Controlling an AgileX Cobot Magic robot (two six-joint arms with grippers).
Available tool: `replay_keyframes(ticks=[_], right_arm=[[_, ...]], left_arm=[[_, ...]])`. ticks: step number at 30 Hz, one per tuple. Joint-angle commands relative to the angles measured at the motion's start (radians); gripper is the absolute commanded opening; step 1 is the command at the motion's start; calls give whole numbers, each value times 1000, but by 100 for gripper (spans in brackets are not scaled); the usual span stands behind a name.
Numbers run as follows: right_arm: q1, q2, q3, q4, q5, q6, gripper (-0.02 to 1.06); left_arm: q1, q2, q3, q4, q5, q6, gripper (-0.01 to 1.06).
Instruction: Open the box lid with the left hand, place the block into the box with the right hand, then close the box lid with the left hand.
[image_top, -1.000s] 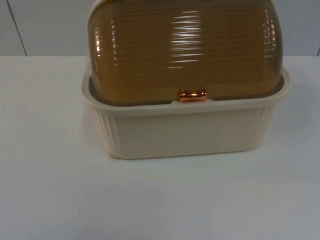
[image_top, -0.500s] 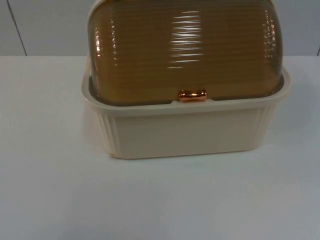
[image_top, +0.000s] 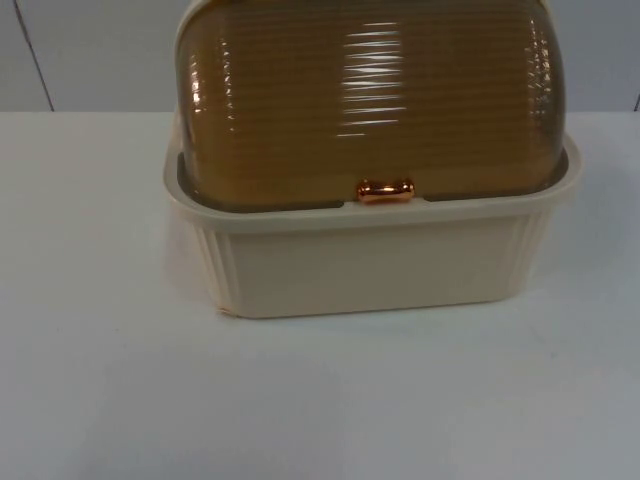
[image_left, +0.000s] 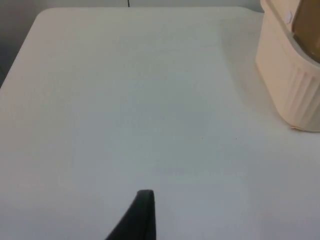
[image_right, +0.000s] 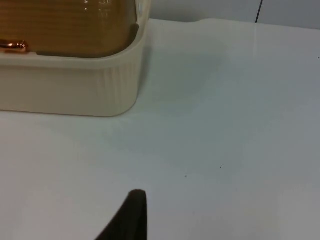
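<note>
A cream ribbed box (image_top: 370, 265) stands at the middle of the white table. Its amber see-through domed lid (image_top: 370, 100) is down, and the copper handle (image_top: 385, 190) rests at the front rim. My left gripper (image_left: 144, 217) hangs over bare table to the left of the box (image_left: 290, 85), well apart from it. My right gripper (image_right: 132, 215) hangs over the table on the box's right side, in front of its corner (image_right: 120, 90), and touches nothing. The lid (image_right: 65, 25) and handle (image_right: 12, 46) also appear in the right wrist view.
The grey partition wall (image_top: 80, 50) rises behind the box. White table top (image_top: 320, 400) stretches in front of and beside the box. In the left wrist view, the table's rounded edge (image_left: 22, 45) runs along its far side.
</note>
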Motion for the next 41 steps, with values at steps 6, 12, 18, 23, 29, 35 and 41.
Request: replay_keyframes(ticks=[6,12,18,23,29,35,41], right_arm=[[-3,-3,7,6,-6,0,105],[-36,-3,7,6,-6,0,105],[-96,-3,7,6,-6,0,105],[-96,-3,7,6,-6,0,105],[-120,-3,7,6,-6,0,105],[-120,-3,7,6,-6,0,105],[-73,-3,7,6,-6,0,105]], left_arm=[[-5,-2,2,-11,-14,-5,104],[-5,-2,2,-11,-14,-5,104],[-5,-2,2,-11,-14,-5,104],[-5,-2,2,-11,-14,-5,104],[-5,-2,2,-11,-14,-5,104],[-32,-2,2,-11,-14,-5,104],[-49,-2,2,-11,-14,-5,104]])
